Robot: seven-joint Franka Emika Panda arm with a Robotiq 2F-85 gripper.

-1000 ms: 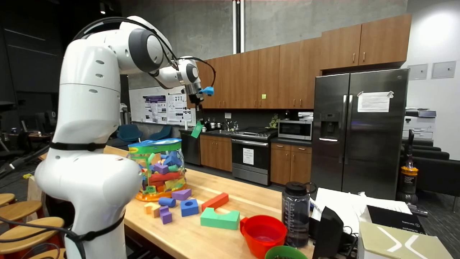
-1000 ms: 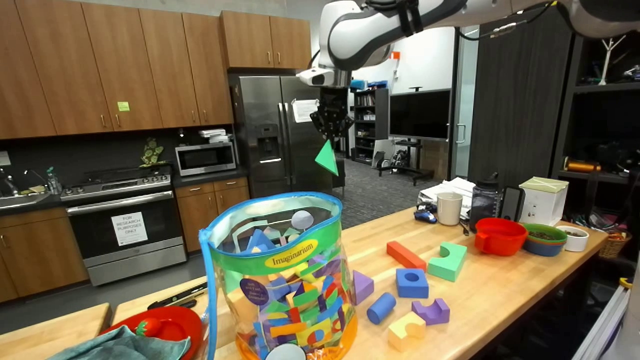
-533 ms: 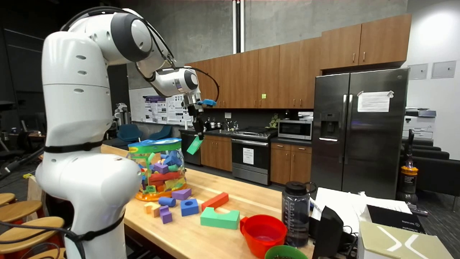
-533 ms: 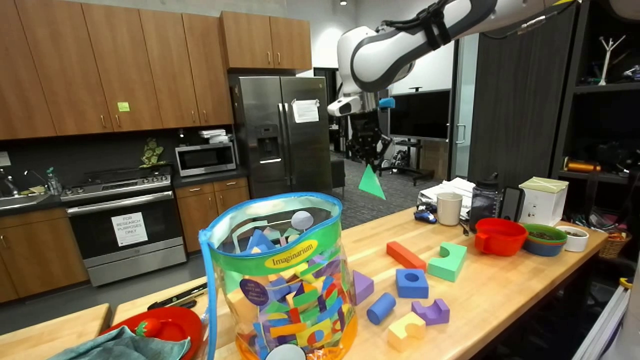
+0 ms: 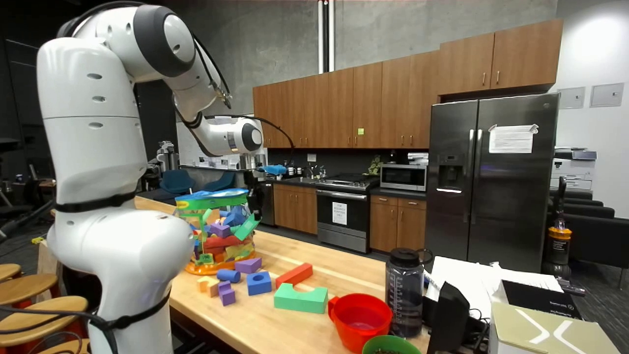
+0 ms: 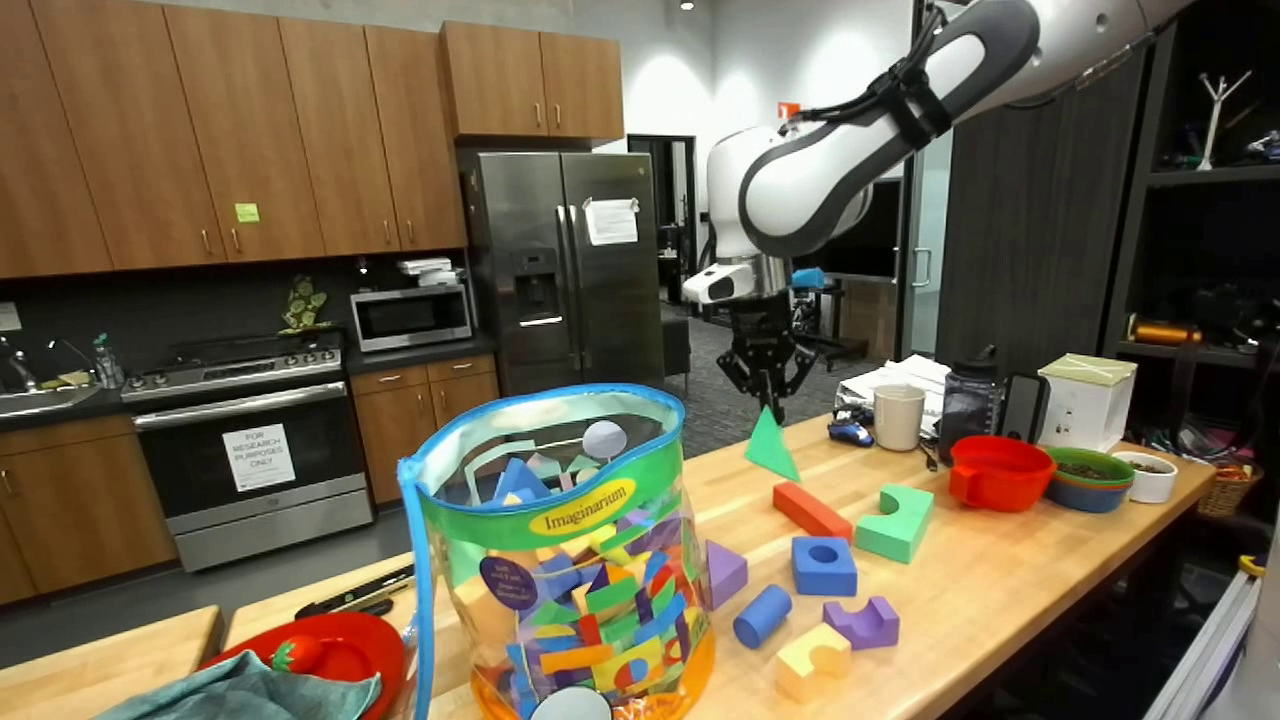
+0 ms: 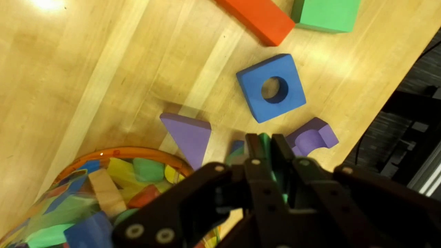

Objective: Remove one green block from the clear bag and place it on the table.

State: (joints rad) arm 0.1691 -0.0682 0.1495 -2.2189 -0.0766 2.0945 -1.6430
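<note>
- Clear bag (image 6: 655, 472), one: we see it upright on the counter (image 6: 1000, 580), blue-rimmed, multicoloured blocks (image 6: 612, 597) inside.
- Gripper (image 6: 768, 400), one: beside the clear bag, pointing downward, jaws clamped on the green block (image 6: 771, 450).
- Green block, one, triangular: outside the clear bag, apart from it, held in the air above the counter.
- Purple triangle (image 7: 189, 136), one: just beside the clear bag; whether touching, we cannot tell.
- Blue cylinder (image 6: 763, 616), one: near the clear bag.
- Red bar (image 6: 812, 511), one: lying farther out from the clear bag.
- Red bowl (image 6: 1000, 475), one: we find it well apart from the clear bag.
</note>
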